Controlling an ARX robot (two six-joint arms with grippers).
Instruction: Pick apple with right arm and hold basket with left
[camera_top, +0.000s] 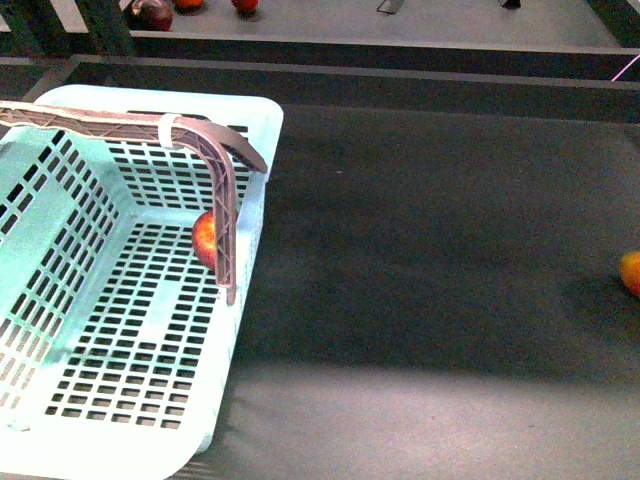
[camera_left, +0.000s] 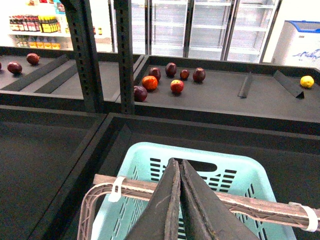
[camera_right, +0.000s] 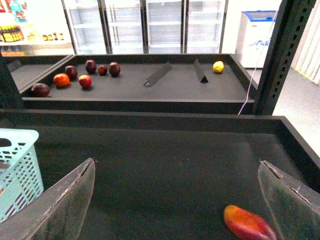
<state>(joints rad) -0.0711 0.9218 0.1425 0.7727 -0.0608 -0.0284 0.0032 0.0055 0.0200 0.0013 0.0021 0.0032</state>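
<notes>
Apple lies inside the basket against its 3 o'clock wall, mostly hidden behind the upright of the lattice handle, only a red-yellow sliver showing. Left gripper fingers pressed together over the handle bar, the contact itself hidden, so a grip cannot be told; basket cut off at frame's 6 o'clock. Right gripper spread wide over the dark tray, empty; an orange-red fruit at 3 o'clock is clipped by the frame edge.

One turquoise basket, one apple inside it, one red-orange fruit on the dark shelf
</notes>
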